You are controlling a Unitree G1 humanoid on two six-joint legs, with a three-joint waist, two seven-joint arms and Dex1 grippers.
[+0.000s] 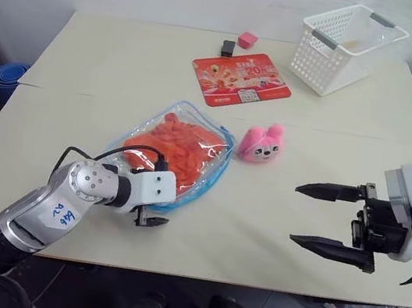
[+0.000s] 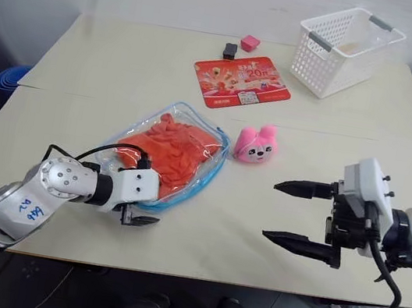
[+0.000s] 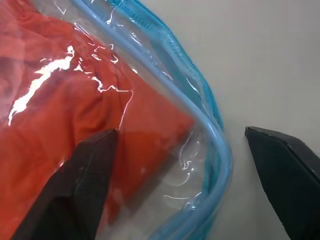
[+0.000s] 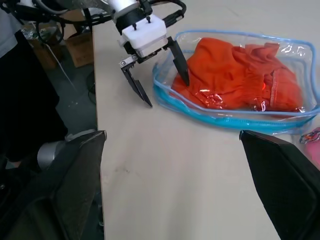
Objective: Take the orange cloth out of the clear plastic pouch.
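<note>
Left eye view: left gripper at 7 o'clock, near edge of the table, straddling the near corner of the clear plastic pouch. Right wrist view shows it best: one finger down on the plastic over the cloth, the other on bare table just outside the blue edge. Jaws spread, not clamped on anything.

Right gripper at 4 o'clock, above the table, pointing toward the pouch, fingers wide apart, empty, well apart from the pouch.

Orange cloth sits inside the pouch, bunched up. Pouch lies flat near table centre, about 8 o'clock of centre.

Pink plush toy just beside the pouch's far right corner; cannot tell if touching.

Farther out, 12 o'clock: red printed card flat on the table. Beyond it a small black block and a small pink block, close together.

At 1 o'clock, far right corner: white lattice basket, upright.

Blue stack off the table's left edge, 9 o'clock.
</note>
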